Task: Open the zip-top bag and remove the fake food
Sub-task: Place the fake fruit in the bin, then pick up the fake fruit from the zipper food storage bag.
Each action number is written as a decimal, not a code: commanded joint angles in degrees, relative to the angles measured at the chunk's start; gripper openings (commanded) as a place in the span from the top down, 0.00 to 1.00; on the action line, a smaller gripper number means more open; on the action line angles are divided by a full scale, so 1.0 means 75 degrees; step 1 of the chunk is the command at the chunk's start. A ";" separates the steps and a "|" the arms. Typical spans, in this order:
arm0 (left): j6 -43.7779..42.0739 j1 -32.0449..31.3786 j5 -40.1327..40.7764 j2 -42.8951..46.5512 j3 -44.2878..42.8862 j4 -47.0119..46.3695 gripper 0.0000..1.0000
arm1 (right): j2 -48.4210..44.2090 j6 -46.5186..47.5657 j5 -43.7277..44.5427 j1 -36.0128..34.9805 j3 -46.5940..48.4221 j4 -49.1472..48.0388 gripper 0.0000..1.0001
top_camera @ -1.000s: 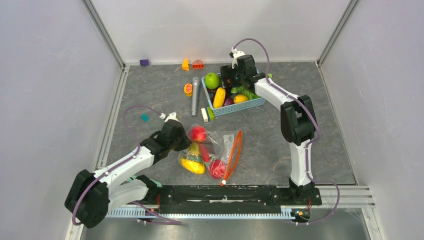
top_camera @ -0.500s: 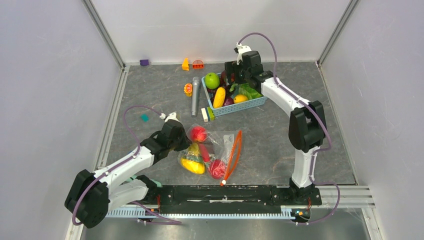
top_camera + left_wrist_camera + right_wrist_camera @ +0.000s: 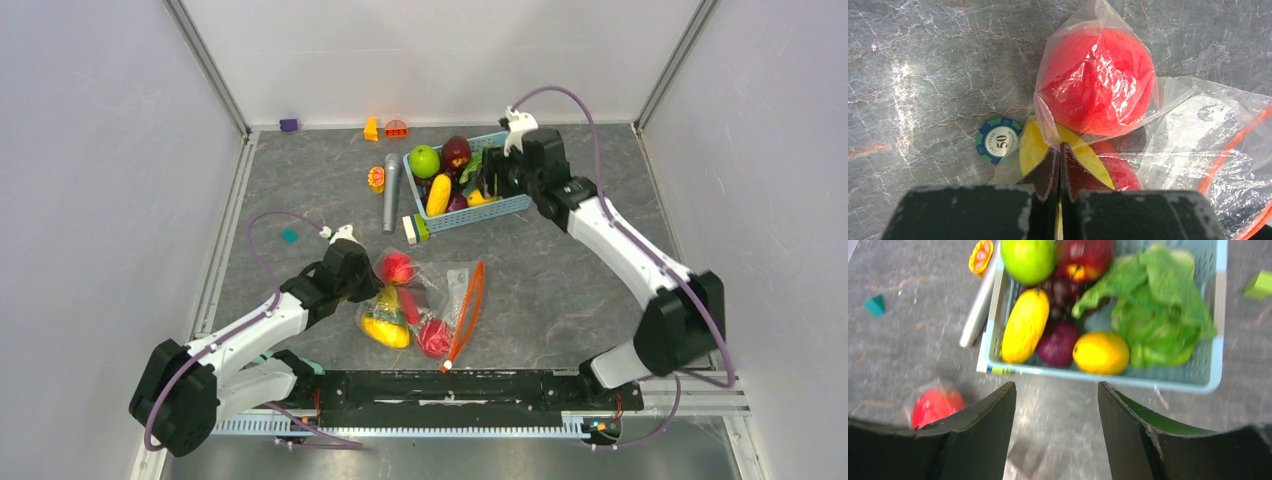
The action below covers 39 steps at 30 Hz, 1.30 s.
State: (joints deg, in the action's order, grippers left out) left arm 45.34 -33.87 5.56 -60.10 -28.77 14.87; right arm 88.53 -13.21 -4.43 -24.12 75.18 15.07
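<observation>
Bag position: zip-top bag (image 3: 445, 290) lies flat on the grey table (image 3: 560, 290), near the front edge between the two arm bases. It sits well apart from the light-blue basket (image 3: 480, 214). Orange-red zip strip (image 3: 467, 308) runs along the bag's right side, the side away from the left arm. Whether the zip is parted: cannot tell.

Contents: fake food shows through the film.
- Red round fruit (image 3: 397, 267) sits at the far left corner.
- Yellow piece (image 3: 386, 330) lies nearest the arm bases.
- Second red piece (image 3: 434, 337) lies just beside the strip.

Left gripper (image 3: 1060, 150): fingers pressed together, pinching a fold of the bag's film at the end opposite the strip. In the wrist view the red round fruit bulges inside the film just beyond the fingertips. Green-and-white poker chip (image 3: 998, 140) lies on the table just beside the bag's edge.

Right gripper (image 3: 1056, 387): fingers partly open and closing, nothing between them. It is held over the basket, toward its right end in the overhead view.

Basket holds a green apple (image 3: 424, 160), a dark red fruit (image 3: 456, 152) beside it, and lettuce (image 3: 1158, 315), among other pieces.
</observation>
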 commanded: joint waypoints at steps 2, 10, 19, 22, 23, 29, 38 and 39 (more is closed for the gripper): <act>0.0019 -0.0009 0.0002 0.0200 -0.0195 -0.0078 0.98 | -0.1805 -0.0426 -0.0330 -0.0018 -0.1659 0.0163 0.35; 0.0155 -0.0011 0.0195 0.0305 -0.0146 0.0125 0.98 | -0.4210 -0.1135 -0.1060 -0.0008 -0.4034 0.0459 0.40; 0.1066 -0.0008 0.1151 0.1086 0.0016 0.0870 0.98 | -0.5395 -0.1983 -0.1593 -0.0995 -0.6342 -0.0498 0.43; 0.1381 -0.0008 0.1580 0.1383 0.0033 0.1302 0.98 | -0.5271 -0.2308 -0.1158 -0.1979 -0.6605 -0.0956 0.43; 0.1487 -0.0008 0.1703 0.1480 0.0039 0.1466 0.98 | -0.5186 -0.2407 -0.1040 -0.2275 -0.6622 -0.1095 0.43; 0.1665 -0.0008 0.1863 0.1758 0.0264 0.1632 0.98 | -0.5131 -0.2741 -0.0741 -0.2806 -0.6729 -0.1641 0.48; 0.1793 -0.0009 0.1881 0.2061 0.0514 0.1754 0.98 | -0.4852 -0.3344 -0.1366 -0.2969 -0.7498 -0.3104 0.61; 0.1794 -0.0008 0.1872 0.2076 0.0526 0.1755 0.98 | -0.4791 -0.3366 -0.1364 -0.2978 -0.7571 -0.3313 0.61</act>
State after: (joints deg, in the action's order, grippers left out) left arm 56.38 -33.87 17.76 -45.80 -25.50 27.75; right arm 51.20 -35.99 -13.37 -45.78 20.84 -1.58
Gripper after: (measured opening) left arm 0.027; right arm 0.400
